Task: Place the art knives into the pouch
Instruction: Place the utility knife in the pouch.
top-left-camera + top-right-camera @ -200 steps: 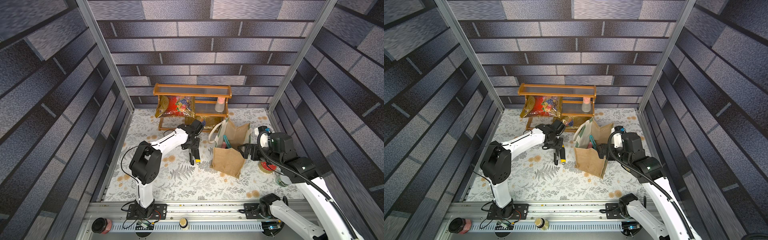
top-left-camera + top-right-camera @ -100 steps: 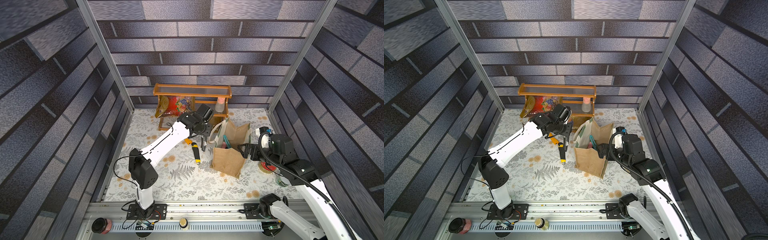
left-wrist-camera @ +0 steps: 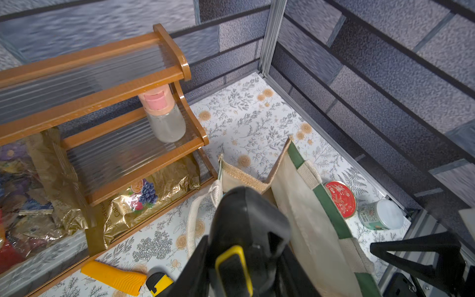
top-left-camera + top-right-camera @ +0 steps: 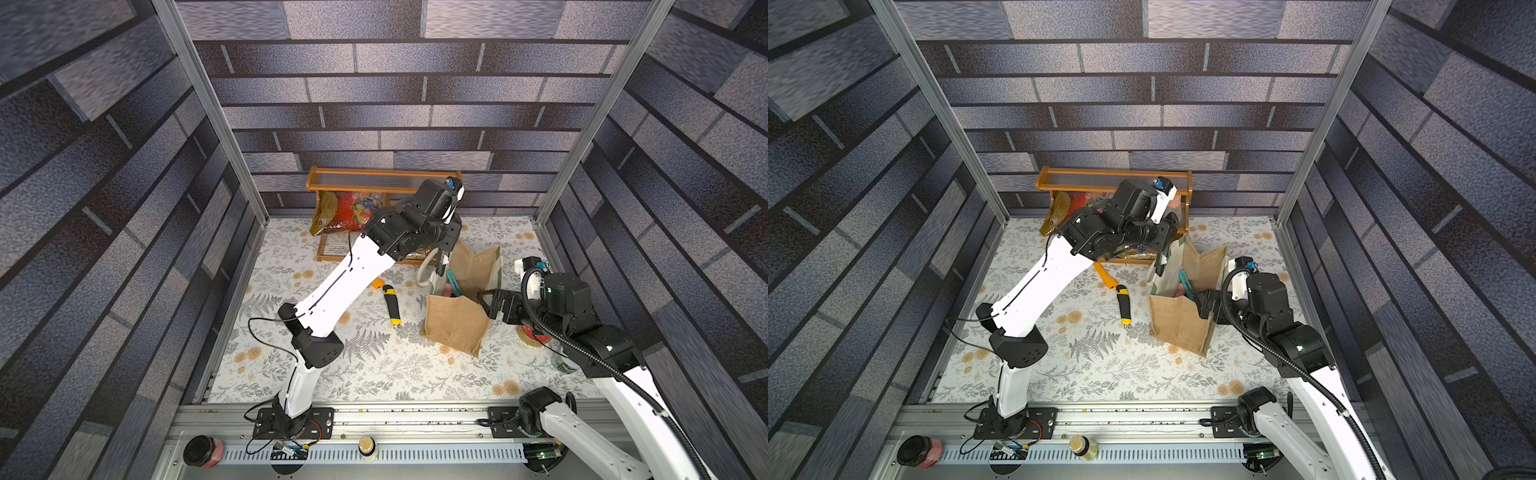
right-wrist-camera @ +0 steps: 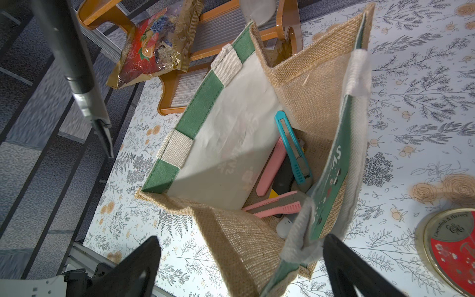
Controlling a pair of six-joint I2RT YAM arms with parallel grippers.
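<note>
The pouch (image 4: 457, 328) (image 4: 1179, 324), tan burlap with a green front panel, stands open on the floral mat right of centre. My left gripper (image 4: 442, 259) (image 4: 1160, 262) hangs over its far left rim. In the left wrist view that gripper (image 3: 244, 257) is shut on a black art knife (image 3: 246, 213) with a yellow slider, just above the pouch (image 3: 303, 205) mouth. My right gripper (image 4: 492, 305) (image 5: 241, 257) is open at the pouch's right side, its jaws either side of a burlap corner and rope handle. Several cutters (image 5: 293, 151) lie inside the pouch (image 5: 231, 144).
A yellow-and-black cutter (image 4: 392, 305) and an orange one (image 4: 377, 284) lie on the mat left of the pouch. Behind stands a wooden rack (image 4: 382, 178) with a pink-capped bottle (image 3: 164, 115) and snack bags (image 4: 349, 212). A red tin (image 3: 339, 198) and a can (image 3: 380, 216) sit right of the pouch.
My left arm has risen from low over the mat and swung right to the pouch's far rim. The right arm and the pouch have stayed put.
</note>
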